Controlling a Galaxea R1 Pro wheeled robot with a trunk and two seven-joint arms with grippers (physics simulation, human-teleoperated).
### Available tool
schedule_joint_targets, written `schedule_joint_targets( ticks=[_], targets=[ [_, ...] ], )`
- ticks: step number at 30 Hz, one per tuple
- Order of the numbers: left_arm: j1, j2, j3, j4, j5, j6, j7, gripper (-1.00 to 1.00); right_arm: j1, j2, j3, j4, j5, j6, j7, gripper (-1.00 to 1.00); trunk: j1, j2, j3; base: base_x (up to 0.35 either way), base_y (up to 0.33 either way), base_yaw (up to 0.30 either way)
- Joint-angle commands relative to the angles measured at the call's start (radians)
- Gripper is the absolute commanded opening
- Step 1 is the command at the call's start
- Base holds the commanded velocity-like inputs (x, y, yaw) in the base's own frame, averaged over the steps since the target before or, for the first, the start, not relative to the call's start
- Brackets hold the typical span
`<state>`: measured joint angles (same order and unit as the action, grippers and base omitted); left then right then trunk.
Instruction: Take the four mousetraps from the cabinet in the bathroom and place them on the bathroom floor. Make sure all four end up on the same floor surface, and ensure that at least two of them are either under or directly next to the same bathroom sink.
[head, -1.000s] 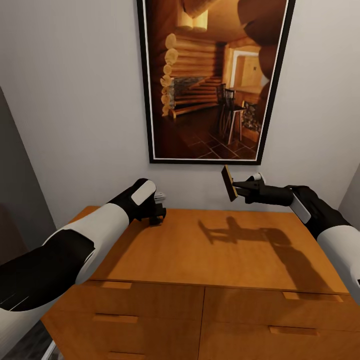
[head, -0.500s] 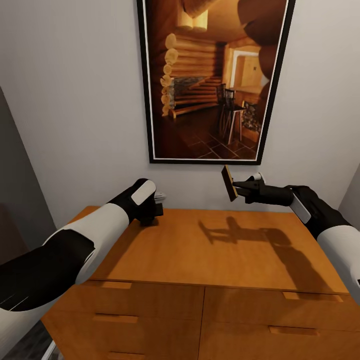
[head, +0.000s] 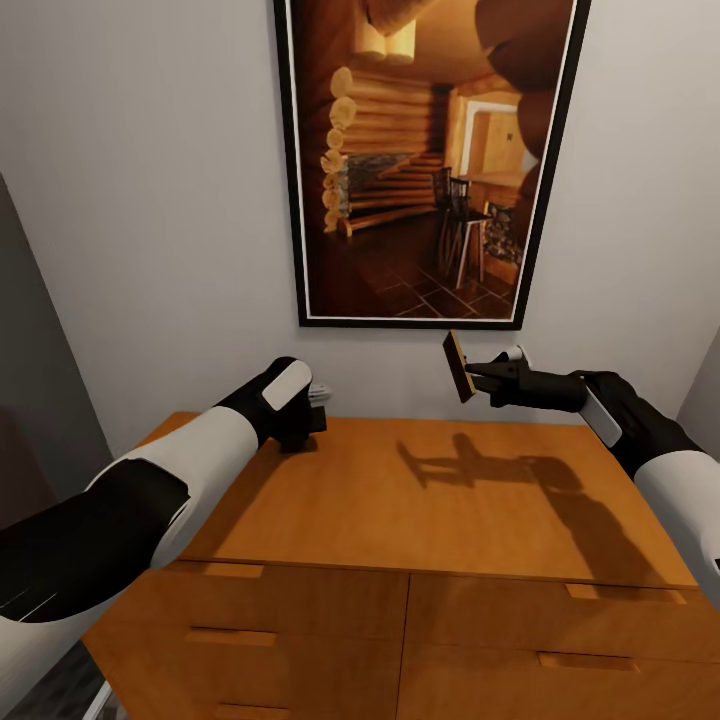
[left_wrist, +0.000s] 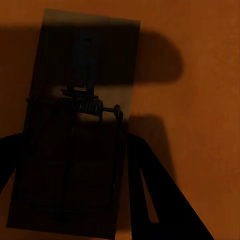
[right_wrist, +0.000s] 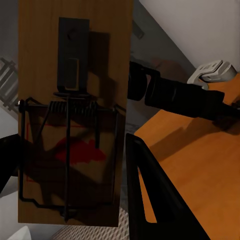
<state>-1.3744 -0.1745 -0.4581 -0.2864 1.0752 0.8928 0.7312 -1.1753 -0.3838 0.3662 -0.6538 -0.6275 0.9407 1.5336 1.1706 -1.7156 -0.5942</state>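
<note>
Facing a wide orange-brown wooden cabinet (head: 430, 520) with a flat top and drawer fronts, standing against a pale grey wall. Hanging on that wall above it, a tall black-framed picture of a log-cabin interior (head: 425, 160).

Reaching in from the left, a black-and-white arm, its left pincer (head: 305, 432) pointing down at the rear left corner of the cabinet top. Lying flat on the orange wood between the two dark fingers in the left wrist view, a thin rectangular wooden mousetrap deep in shadow (left_wrist: 75, 130), its dark spring and wire bar facing up. Fingers sitting either side of the board, but impossible to tell whether gripping it or merely bracketing it.

Reaching in from the right, the other arm, held level well above the cabinet top, with the right pincer (head: 470, 374) clamping a second tan wooden mousetrap with dark metal parts (head: 458, 366). Standing on edge in the air in front of the wall, well apart from the cabinet top. Showing in the right wrist view (right_wrist: 75, 115), a red mark on the board under the wire bar. Falling across the cabinet top below, the dark shadow of that arm (head: 490, 465).
</note>
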Motion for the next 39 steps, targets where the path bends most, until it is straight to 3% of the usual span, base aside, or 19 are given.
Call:
schedule_joint_targets(
  ticks=[1,20,39],
  targets=[
    [0.0,0.0,-0.002,0.033,0.011,0.003,0.005,-1.0,-0.001,-0.001,0.005,0.0,-0.005,0.017,0.005,-1.0,0.0,0.0,-0.001,0.0,0.0,0.0],
    [0.0,0.0,-0.002,0.033,0.011,0.003,0.005,-1.0,-0.001,-0.001,0.006,0.0,-0.004,0.017,0.005,-1.0,0.0,0.0,-0.001,0.0,0.0,0.0],
    [0.0,0.0,0.001,0.033,0.012,0.003,0.004,-1.0,-0.001,-0.001,0.007,0.003,-0.002,0.017,0.005,-1.0,-0.069,0.126,0.055,0.0,0.0,0.0]
  ],
)
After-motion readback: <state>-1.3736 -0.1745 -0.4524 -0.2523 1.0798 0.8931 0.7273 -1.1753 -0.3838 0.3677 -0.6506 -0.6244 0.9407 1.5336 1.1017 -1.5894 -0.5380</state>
